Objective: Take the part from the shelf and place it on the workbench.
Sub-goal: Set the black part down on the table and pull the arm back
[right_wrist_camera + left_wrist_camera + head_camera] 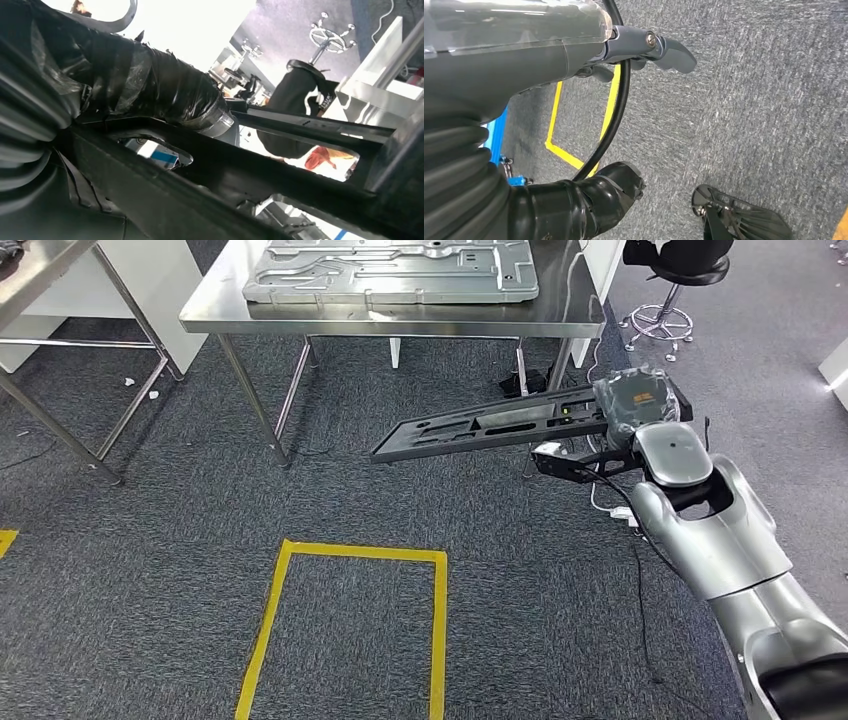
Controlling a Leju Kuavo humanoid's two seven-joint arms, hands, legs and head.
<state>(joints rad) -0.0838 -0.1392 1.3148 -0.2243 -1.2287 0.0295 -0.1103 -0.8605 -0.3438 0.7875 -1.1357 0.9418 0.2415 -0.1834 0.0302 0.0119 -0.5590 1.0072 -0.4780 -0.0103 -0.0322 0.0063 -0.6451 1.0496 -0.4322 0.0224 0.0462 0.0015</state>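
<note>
Fingers of right hand (632,405) clamped on black frame part (490,427); left hand (644,50) fingers unclear. Keep part level approaching steel surface (400,318), clear edge, avoid grey panel (390,270).

Open carpet (480,530) lies before the counter (400,318); a grey panel (390,270) covers its top.

Head view evenly lit and sharp; soft glare on the steel worktop (400,318). Right wrist view backlit, background overexposed, foreground dark and blurred.
</note>
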